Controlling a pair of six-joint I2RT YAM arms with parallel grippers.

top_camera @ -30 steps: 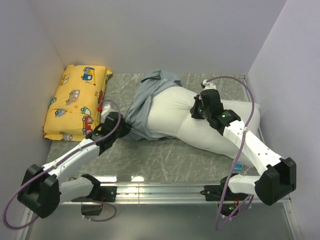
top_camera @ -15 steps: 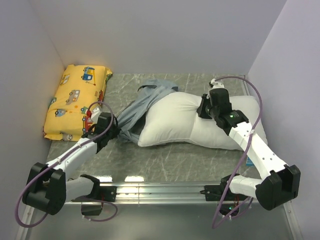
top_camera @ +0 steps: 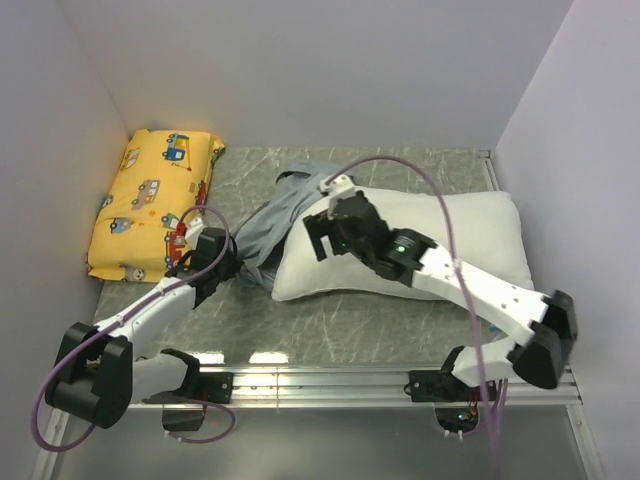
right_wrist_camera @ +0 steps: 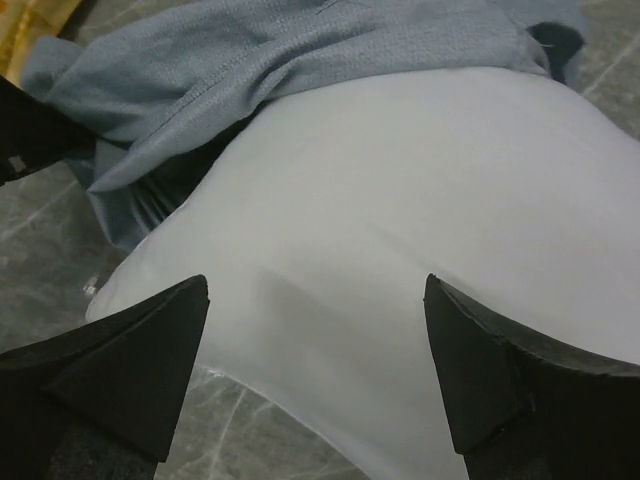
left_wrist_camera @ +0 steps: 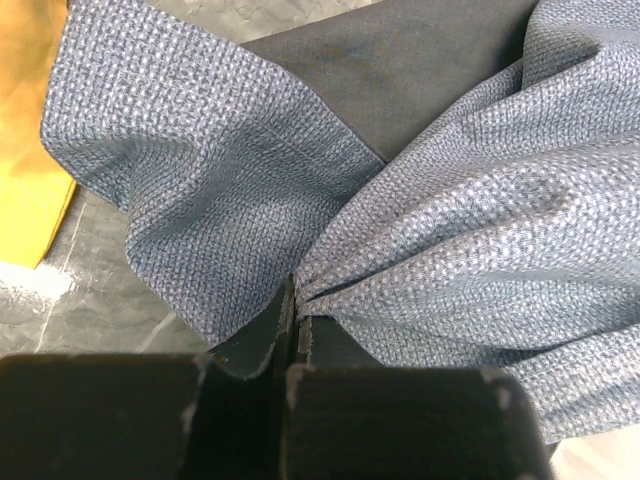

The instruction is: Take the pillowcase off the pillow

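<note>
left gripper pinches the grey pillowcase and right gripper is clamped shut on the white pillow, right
No: the right gripper is open over the pillow, per the right wrist view. The left gripper does pinch the pillowcase.

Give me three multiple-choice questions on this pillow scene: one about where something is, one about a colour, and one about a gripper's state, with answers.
1. Where does the yellow cushion lie?
A. far-left corner
B. near-right corner
C. between the arm bases

2. What colour is the pillow?
A. yellow
B. grey
C. white

3. How is the left gripper?
A. open, holding nothing
B. shut on the pillowcase
C. shut on the cushion

Answers:
1 A: it shows at the top view's upper left.
2 C: its bared surface is plain white.
3 B: the left wrist view shows it pinching grey fabric.
</note>
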